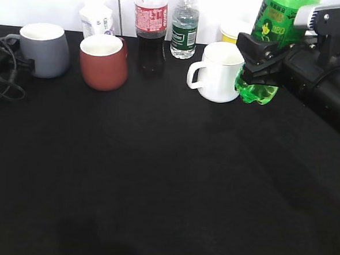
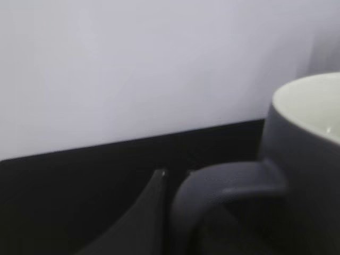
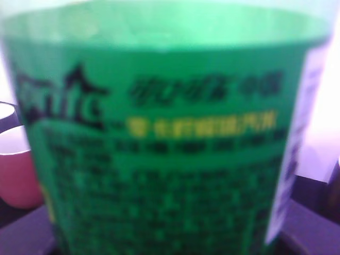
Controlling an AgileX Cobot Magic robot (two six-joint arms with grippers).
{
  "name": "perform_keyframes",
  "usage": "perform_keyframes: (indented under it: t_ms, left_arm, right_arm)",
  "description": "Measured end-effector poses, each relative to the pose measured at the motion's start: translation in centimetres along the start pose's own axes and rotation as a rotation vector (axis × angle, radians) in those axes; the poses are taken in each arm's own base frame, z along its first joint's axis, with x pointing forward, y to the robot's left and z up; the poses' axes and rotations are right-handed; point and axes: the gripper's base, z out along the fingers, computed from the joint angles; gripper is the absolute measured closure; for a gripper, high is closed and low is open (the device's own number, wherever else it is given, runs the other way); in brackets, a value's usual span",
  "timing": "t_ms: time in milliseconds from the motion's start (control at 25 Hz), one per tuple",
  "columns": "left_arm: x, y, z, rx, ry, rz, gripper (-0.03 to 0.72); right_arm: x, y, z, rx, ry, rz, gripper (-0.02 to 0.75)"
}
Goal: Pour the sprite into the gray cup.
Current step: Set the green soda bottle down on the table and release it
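Your right claw [image 1: 256, 63] gripped the sprite [image 1: 276, 21] at the desk's [image 1: 167, 179] far right; the gray cup [image 1: 45, 49] sat far left, its handle beside your left claw [image 2: 154, 212], which was nearly closed.

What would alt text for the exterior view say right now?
The right tool grips the green sprite bottle beside a white mug at the back right of a black table. The gray cup stands far left, by a red mug.

open black table front [image 1: 166, 191], red mug [image 1: 103, 61] and white mug [image 1: 219, 71] crowding back row
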Motion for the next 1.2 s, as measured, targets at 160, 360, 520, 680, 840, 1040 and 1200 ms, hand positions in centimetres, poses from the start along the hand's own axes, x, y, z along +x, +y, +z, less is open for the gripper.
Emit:
perform_keyframes:
  t_ms: [160, 360, 520, 680, 840, 1040, 1200]
  left_arm:
    - [0.1, 0.0, 0.0, -0.003, 0.022, -0.013, 0.559]
    - [0.3, -0.1, -1.6, -0.007, 0.069, -0.024, 0.407]
    - [-1.9, -0.3, -5.9, -0.011, 0.104, -0.027, 0.379]
    - [-6.2, -2.2, -11.8, 0.034, 0.169, -0.006, 0.376]
    - [-11.4, -7.4, -15.3, 0.210, 0.150, 0.047, 0.376]
    - [-12.5, -13.1, -19.1, 0.429, 0.266, 0.072, 0.375]
    - [-12.4, -14.8, -20.0, 0.480, 0.298, 0.023, 0.375]
  right_arm:
    - [0.0, 0.0, 0.0, 0.000, 0.000, 0.001, 0.290]
    - [-0.1, 0.0, 0.0, 0.004, -0.011, 0.005, 0.290]
    - [0.0, -0.1, 0.0, 0.007, 0.001, 0.000, 0.290]
    - [0.4, -1.7, -0.1, 0.104, 0.045, 0.040, 0.290]
    - [-0.4, -6.4, -1.1, 0.261, 0.019, 0.040, 0.290]
    - [-1.6, -10.7, -2.8, 0.418, -0.009, -0.031, 0.290]
    - [1.2, -13.2, -2.5, 0.490, 0.018, -0.032, 0.290]
